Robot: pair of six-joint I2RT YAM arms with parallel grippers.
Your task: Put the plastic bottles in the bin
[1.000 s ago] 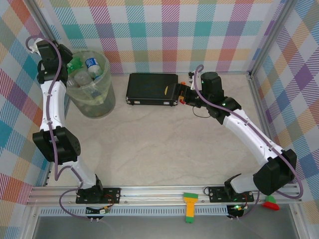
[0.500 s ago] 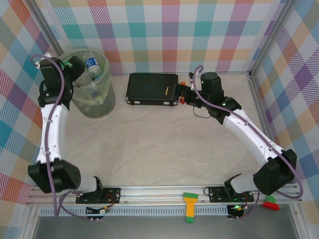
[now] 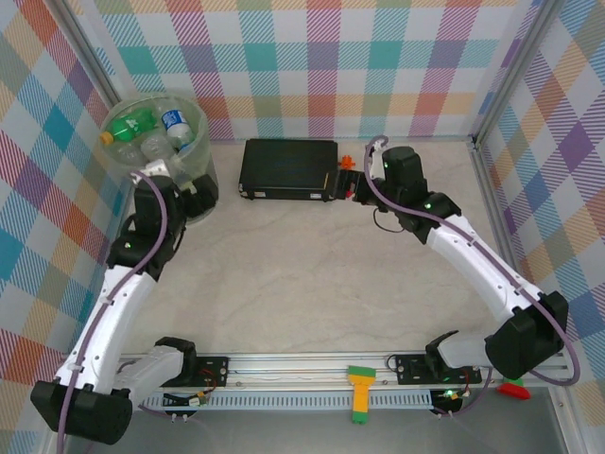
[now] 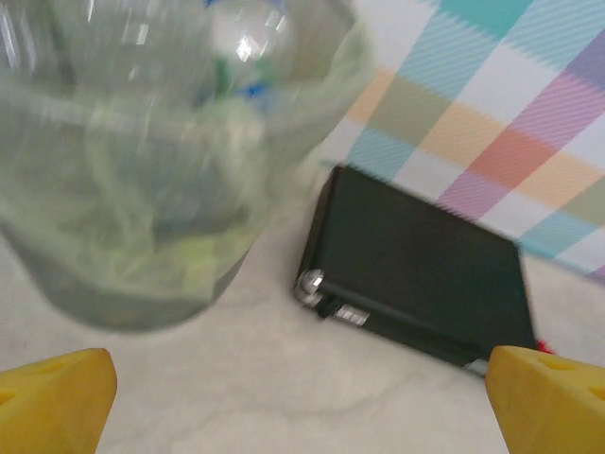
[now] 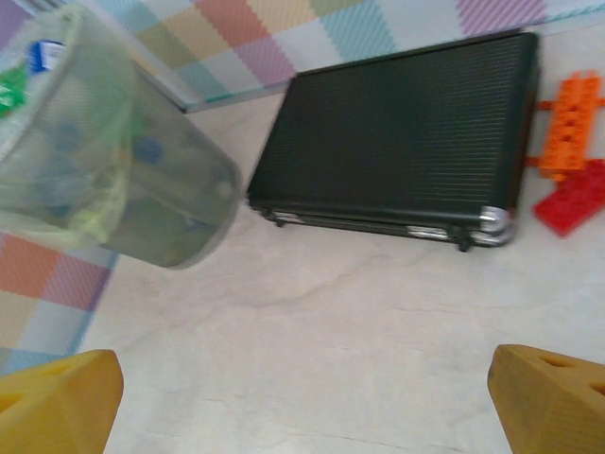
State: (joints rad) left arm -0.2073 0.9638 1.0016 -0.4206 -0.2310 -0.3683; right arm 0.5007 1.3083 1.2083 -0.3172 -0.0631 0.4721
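The bin (image 3: 156, 142), a pale-green translucent bucket, stands at the far left of the table. Several plastic bottles lie inside it, among them a green one (image 3: 128, 126) and a blue-labelled one (image 3: 173, 121). My left gripper (image 3: 196, 196) is raised beside the bin's near right side. In the left wrist view the bin (image 4: 142, 170) is blurred and close, and the left gripper (image 4: 302, 416) is open over bare table. My right gripper (image 3: 357, 184) is by the black case's right end. In the right wrist view the right gripper (image 5: 302, 407) is open and holds nothing, with the bin (image 5: 104, 161) at the far left.
A flat black case (image 3: 288, 168) lies at the back centre, also seen as the case (image 4: 416, 274) and the case (image 5: 397, 142). Orange (image 5: 572, 123) and red (image 5: 577, 199) toy pieces lie at its right end. A green and yellow toy (image 3: 360, 392) rests on the front rail.
My left gripper opened above the bin, then drew back and slightly down beside it. A green bottle now lies uncovered in the bin. The right arm shifted slightly.
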